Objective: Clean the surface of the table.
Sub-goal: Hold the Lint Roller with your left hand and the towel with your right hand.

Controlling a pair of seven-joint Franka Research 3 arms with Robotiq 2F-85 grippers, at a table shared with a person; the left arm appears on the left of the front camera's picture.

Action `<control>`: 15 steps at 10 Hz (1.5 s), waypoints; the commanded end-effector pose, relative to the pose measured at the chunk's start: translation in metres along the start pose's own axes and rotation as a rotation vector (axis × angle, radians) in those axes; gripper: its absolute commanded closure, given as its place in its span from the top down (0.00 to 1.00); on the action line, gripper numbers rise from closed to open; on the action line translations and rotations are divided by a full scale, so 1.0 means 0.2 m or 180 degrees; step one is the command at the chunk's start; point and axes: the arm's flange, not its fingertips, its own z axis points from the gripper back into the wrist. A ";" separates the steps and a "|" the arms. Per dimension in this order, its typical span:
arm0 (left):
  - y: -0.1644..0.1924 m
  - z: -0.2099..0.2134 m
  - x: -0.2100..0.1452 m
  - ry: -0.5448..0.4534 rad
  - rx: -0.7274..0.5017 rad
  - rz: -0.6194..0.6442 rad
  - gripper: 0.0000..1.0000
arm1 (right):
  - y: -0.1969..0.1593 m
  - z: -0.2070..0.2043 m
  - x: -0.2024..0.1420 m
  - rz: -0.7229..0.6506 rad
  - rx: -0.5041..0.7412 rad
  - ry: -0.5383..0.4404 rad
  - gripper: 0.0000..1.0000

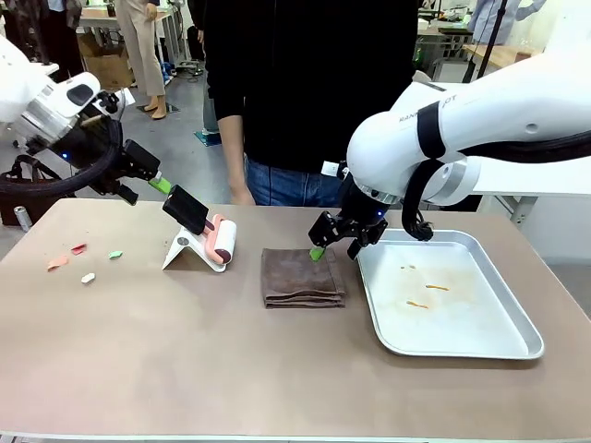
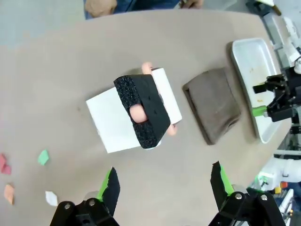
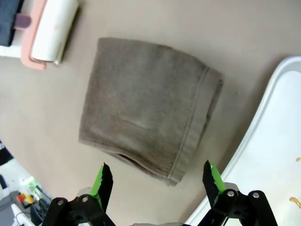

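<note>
Table (image 1: 185,369), tan-brown and wide, fills the foreground, carrying a folded brown cloth (image 1: 302,277) at its middle, a silver tray (image 1: 480,323) just right of that, a lint roller (image 1: 220,238) propped on a white stand (image 1: 185,249) to the left, and coloured paper scraps (image 1: 78,248) near the left edge. Left gripper (image 2: 164,181) hangs above the roller, fingers spread wide with nothing between them; the right gripper (image 3: 157,176) hovers low over the cloth's tray-side end, fingers likewise apart and empty
</note>
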 end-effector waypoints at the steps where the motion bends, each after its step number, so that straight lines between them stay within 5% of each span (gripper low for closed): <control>1: -0.08 0.11 -0.03 0.0073 0.0131 -0.0075 1.00 | 0.01 0.02 -0.02 0.0107 0.0000 0.0026 1.00; 15: 0.12 -0.37 0.28 0.0376 -0.0102 0.0422 1.00 | 0.01 0.02 -0.02 0.0107 0.0000 0.0026 1.00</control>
